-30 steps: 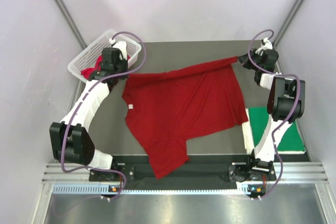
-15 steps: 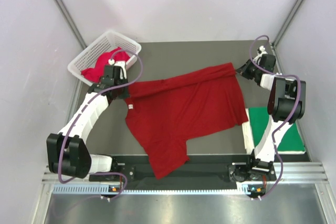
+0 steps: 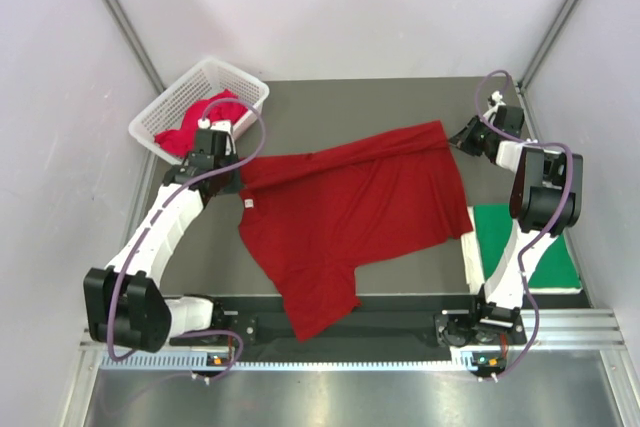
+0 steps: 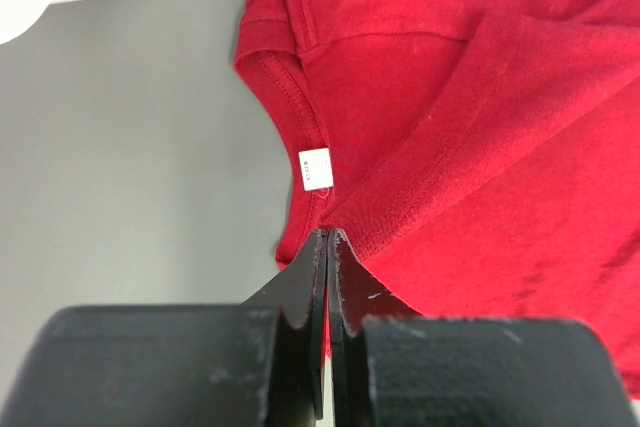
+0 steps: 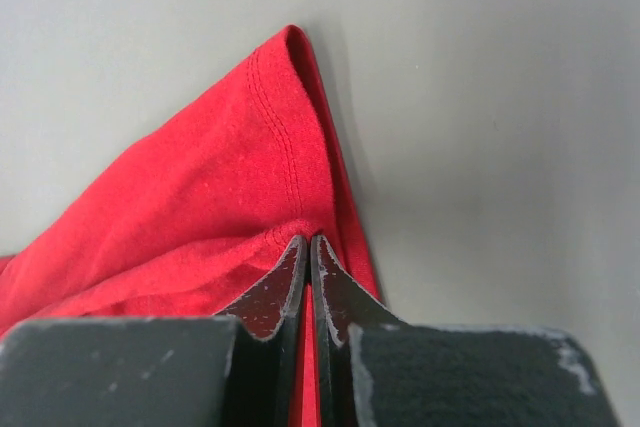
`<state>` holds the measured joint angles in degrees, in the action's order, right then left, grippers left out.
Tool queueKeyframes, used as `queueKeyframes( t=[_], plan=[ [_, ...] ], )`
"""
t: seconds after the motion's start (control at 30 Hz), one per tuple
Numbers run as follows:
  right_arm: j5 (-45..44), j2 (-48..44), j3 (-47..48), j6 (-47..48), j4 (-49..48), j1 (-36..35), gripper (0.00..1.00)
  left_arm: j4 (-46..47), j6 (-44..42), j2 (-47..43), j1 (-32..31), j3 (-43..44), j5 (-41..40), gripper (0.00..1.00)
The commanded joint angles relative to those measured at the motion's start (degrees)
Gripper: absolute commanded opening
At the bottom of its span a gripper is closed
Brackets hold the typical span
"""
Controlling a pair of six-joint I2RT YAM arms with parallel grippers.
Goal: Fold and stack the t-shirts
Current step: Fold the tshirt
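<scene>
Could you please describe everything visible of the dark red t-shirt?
The dark red t-shirt is soft knit cloth with stitched hems and a white neck tag. It lies flat on the grey table, its far edge doubled over. The left claw pinches it beside the collar, the right claw its far right corner.

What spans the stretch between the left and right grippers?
Top view: the dark red t-shirt, its far edge running from the left gripper to the right gripper, both shut on it.
</scene>
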<state>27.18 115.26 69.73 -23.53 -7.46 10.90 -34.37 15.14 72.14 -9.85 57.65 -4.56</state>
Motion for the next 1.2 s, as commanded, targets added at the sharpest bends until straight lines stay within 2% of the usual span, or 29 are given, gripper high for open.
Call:
queueKeyframes(
  t=[0.0,0.17,0.23,0.27,0.33,0.43,0.6,0.77,0.93,1.17],
  plan=[
    [0.77,-2.77,1.01,1.12,-0.45,0.79,0.0,-0.08,1.48,-2.88,-0.09,-0.87,-0.11,0.0],
    [-0.63,-4.43,0.05,1.56,0.96,0.79,0.08,-0.88,5.77,-1.47,-0.09,-2.8,6.38,0.0],
    [-2.65,-5.57,1.01,1.99,4.71,0.79,0.12,-0.7,7.01,-2.44,-0.09,-4.29,6.23,0.06],
    [-3.61,-5.75,1.8,2.17,6.83,0.79,0.15,-1.31,8.06,-2.7,-0.09,-4.56,5.88,0.17],
    [-6.95,-6.54,4.18,2.08,12.97,0.79,0.25,-2.1,8.59,-3.14,-0.09,-4.56,5.7,0.23],
    [-8.45,-8.56,4.18,1.38,15.54,0.71,0.32,-2.37,8.86,-3.23,-0.09,-3.77,5.26,0.29],
    [-12.13,-9.88,6.37,1.64,20.99,-0.43,0.33,2.54,8.86,-1.3,-0.09,-2.45,6.48,0.29],
    [-20.47,-10.23,7.87,5.77,33.02,-2.63,0.33,9.93,14.65,5.46,-1.22,-4.55,15.89,0.27],
    [-26.56,-12.43,7.96,11.82,43.39,-2.81,0.34,11.69,15.36,8.19,-9.04,-6.84,10.71,0.27],
    [-22.18,-13.49,5.15,15.44,44.03,-2.63,0.35,15.04,20.1,13.11,-12.13,-10.8,4.83,0.26]
  ],
)
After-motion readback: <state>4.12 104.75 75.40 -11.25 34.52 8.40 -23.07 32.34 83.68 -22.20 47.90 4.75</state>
